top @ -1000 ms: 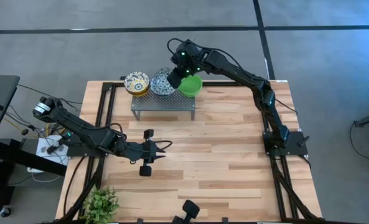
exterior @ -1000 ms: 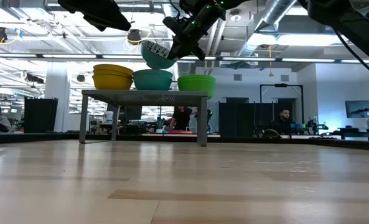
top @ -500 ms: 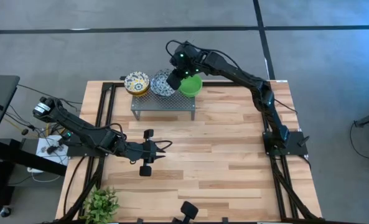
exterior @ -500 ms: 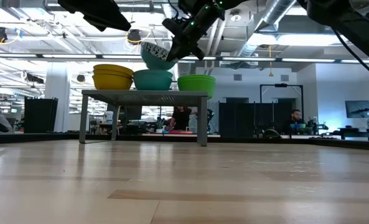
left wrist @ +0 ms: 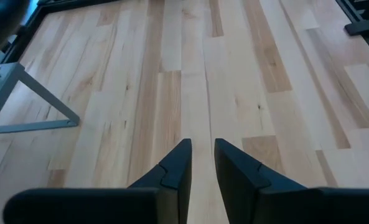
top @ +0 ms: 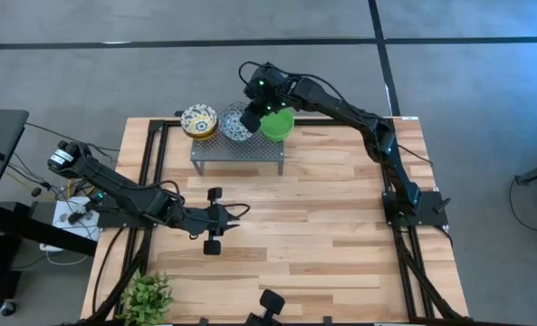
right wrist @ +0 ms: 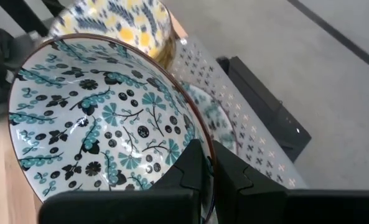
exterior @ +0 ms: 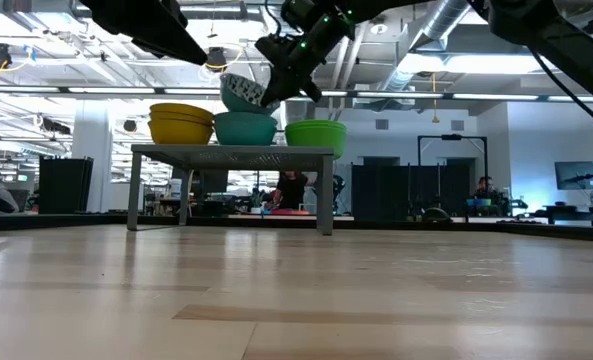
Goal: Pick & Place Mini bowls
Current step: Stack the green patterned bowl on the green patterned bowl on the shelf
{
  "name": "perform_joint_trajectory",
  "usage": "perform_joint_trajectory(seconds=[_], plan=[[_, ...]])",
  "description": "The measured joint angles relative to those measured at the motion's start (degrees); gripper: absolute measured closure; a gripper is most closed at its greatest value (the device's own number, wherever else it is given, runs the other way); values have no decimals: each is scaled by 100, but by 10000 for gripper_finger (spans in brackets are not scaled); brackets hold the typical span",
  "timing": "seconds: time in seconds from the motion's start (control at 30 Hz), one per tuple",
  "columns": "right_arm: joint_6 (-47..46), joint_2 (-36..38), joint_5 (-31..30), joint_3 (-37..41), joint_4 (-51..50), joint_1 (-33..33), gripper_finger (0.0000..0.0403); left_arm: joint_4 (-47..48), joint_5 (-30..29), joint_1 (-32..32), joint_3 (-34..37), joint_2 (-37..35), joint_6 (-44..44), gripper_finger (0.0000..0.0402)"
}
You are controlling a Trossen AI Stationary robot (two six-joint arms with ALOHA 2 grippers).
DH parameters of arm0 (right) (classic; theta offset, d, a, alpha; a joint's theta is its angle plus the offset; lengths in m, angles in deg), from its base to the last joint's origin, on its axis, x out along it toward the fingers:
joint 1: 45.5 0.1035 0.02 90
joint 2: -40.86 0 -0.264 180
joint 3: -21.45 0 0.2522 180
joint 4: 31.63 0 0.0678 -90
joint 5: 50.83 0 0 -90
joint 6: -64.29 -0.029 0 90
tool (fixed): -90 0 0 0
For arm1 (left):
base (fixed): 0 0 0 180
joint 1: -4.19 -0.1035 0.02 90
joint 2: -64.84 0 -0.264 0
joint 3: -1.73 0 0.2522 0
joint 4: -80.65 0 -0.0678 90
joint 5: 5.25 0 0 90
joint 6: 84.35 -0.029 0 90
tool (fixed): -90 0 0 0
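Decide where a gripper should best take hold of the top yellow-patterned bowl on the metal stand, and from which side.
Probably by the rim of the yellow-patterned bowl, coming down from above: it sits upright and open-topped on its stack on the metal stand, leaving its thin edge free.

The right arm is stretched from its base at the table's right edge toward the far side, and its right gripper (top: 250, 116) is held raised with fingers (right wrist: 193, 165) clamped. The left arm is held up over the table's left half, the left gripper (top: 241, 212) pointed toward the centre, fingers (left wrist: 175, 168) nearly closed.
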Motion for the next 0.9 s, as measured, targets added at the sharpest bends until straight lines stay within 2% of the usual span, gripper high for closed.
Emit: perform_joint_trajectory(seconds=[0.23, 0.57, 0.9], plan=[[24, -62, -4, 4, -176, -44, 395, -37, 1, 0, 2, -3, -4, 330], [59, -60, -20, 4, -123, -41, 366, -102, 1, 0, 4, -7, -7, 330], [106, -60, -18, 4, -117, -68, 372, -143, 1, 0, 4, -8, -31, 330]])
